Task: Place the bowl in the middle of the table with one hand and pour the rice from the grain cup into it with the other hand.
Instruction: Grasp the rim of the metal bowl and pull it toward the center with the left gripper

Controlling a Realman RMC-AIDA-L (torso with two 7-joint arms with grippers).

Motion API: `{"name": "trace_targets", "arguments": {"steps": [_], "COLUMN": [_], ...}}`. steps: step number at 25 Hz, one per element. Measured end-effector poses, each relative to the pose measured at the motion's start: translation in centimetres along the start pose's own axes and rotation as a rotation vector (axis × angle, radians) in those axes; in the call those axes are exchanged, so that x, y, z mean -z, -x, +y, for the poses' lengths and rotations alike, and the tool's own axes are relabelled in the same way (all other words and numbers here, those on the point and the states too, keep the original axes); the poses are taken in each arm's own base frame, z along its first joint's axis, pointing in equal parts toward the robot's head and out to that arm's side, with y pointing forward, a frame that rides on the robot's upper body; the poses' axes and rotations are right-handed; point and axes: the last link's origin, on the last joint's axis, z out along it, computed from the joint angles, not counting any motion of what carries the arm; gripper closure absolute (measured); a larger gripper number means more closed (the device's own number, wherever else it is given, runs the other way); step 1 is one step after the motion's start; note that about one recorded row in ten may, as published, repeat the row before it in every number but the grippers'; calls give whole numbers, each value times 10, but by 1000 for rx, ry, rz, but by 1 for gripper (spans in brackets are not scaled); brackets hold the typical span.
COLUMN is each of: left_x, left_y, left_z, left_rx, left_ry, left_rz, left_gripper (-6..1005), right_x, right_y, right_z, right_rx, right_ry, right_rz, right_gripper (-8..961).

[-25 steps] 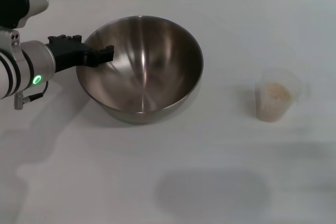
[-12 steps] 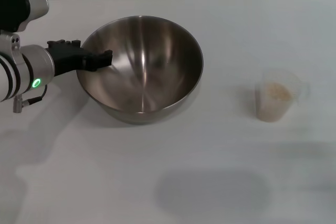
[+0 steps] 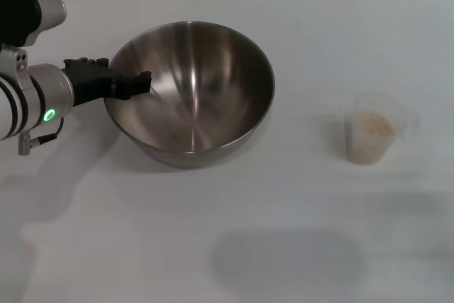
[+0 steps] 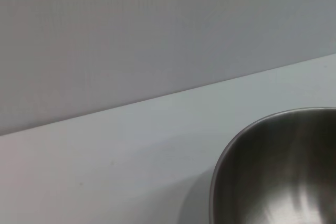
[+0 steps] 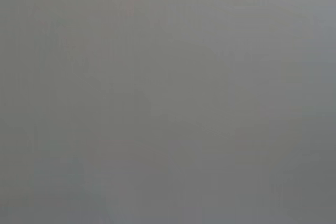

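White table (image 3: 298, 246) — bowl (image 3: 206, 97), grain cup (image 3: 372, 133)

Left gripper (image 3: 142, 81) still at the left of the bowl (image 3: 190, 90) rim; arm barely moved

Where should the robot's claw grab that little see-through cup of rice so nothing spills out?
Probably around the side wall of the grain cup, about halfway up, coming in level from the robot's right. It stands upright and open-topped with rice inside, and it tapers downward, so a sideways pinch keeps it level and leaves the top clear for pouring.
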Motion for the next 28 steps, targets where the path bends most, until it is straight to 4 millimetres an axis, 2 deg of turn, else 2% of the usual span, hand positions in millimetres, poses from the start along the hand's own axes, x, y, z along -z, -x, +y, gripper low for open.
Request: {"name": "trace_targets", "arguments": {"steps": [10,16,27,28], "left_x": [-1,-2,-4,-4], "left_y": [3,2,0,0], "left_z": [0,1,2,2], "left_rx": [5,-2,-27,-33], "left_ry": [1,4,0,-2], "left_rz": [-10,-7,-12,-13], "left_gripper": [235,310,519,568], "right_x": [0,0,-1,-1], "right_y": [0,0,0,0], "right_z": [0,0,1,1], "right_rx": [-1,-1,-4,-3], "right_ry": [1,2,2,2], "right_rz": [1,1,-1,-1], "right_gripper": [152,152,152,152]}}
